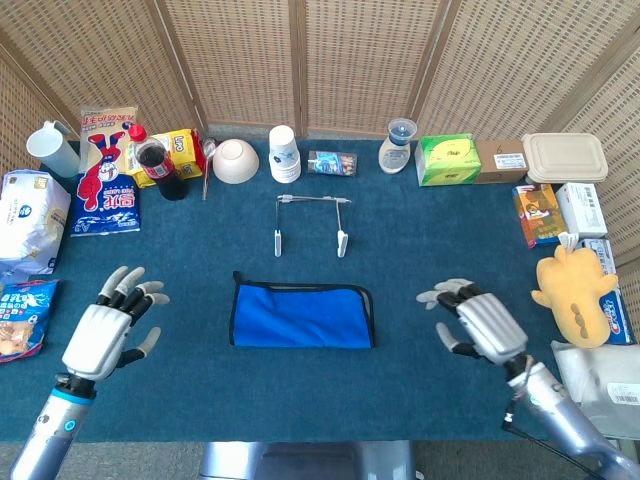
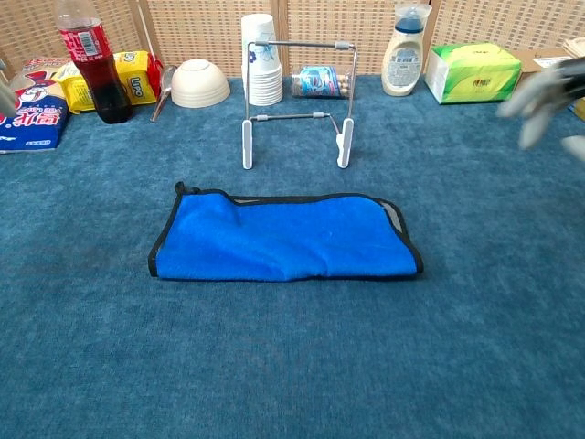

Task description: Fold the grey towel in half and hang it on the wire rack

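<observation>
The towel point(image 1: 302, 316) point(image 2: 283, 238) lies folded flat on the blue table, its upper face blue with a dark hem and a grey underside showing at its right end. Just behind it stands the wire rack point(image 1: 311, 223) point(image 2: 297, 96), upright and bare. My left hand point(image 1: 108, 325) hovers well to the left of the towel, fingers spread, holding nothing. My right hand point(image 1: 474, 324) is to the right of the towel with spread, empty fingers; in the chest view it shows only as a blur point(image 2: 548, 96) at the right edge.
Along the back edge stand a cola bottle point(image 2: 91, 59), a white bowl point(image 2: 200, 82), stacked paper cups point(image 2: 260, 69), a lotion bottle point(image 2: 404, 41) and a green tissue box point(image 2: 472, 71). Snack bags point(image 1: 25, 225) lie at left. Boxes and a yellow plush toy point(image 1: 575, 290) sit at right.
</observation>
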`<state>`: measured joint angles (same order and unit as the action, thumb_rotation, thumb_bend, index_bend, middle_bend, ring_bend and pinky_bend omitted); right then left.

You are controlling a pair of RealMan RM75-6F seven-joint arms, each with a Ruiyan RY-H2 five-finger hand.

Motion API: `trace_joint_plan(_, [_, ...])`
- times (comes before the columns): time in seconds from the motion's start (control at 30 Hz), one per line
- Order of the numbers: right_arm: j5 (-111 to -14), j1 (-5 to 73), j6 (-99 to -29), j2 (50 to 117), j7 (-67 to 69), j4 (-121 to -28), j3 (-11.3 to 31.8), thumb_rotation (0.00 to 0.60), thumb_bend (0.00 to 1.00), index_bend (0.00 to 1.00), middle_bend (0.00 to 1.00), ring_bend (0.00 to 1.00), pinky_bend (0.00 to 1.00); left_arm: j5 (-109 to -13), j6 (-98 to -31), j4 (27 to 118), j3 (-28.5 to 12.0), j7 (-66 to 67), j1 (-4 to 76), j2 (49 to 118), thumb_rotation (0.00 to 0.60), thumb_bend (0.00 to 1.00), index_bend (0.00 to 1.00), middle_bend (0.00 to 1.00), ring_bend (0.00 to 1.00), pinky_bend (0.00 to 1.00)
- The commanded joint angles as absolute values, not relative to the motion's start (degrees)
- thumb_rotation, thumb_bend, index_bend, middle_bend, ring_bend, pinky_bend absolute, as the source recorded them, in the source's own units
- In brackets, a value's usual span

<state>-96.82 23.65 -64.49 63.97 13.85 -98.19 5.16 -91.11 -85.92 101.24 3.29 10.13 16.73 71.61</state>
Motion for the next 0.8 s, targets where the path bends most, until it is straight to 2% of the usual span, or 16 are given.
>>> trace_joint_plan(0.03, [-97.67, 27.03, -61.06, 65.86, 14.80, -98.39, 5.29, 0.600, 0.56, 0.21, 0.45, 0.23, 0.19, -91.47, -86.36, 100.81, 3.35, 9.41, 15.86, 71.68, 0.600, 0.24, 0.33, 0.28, 0.12, 0.01])
trace_joint_plan(0.47, [-94.26, 36.10, -50.50, 70.57, 17.80, -96.32, 5.11, 0.600, 0.56, 0.19, 0.47, 0.25, 0.19, -91.09, -84.39, 100.76, 1.43, 9.05, 15.56, 71.93, 0.600, 0.24, 0.32, 0.28, 0.12, 0.01])
trace_joint_plan(0.8, [-90.86, 39.95, -47.05, 73.89, 16.39, -93.98, 5.75, 0.600, 0.55, 0.16, 0.46, 0.25, 0.19, -91.17, -83.33, 100.97, 0.30, 9.08, 15.70, 71.85, 0.600, 0.24, 0.32, 0.28, 0.12, 0.01])
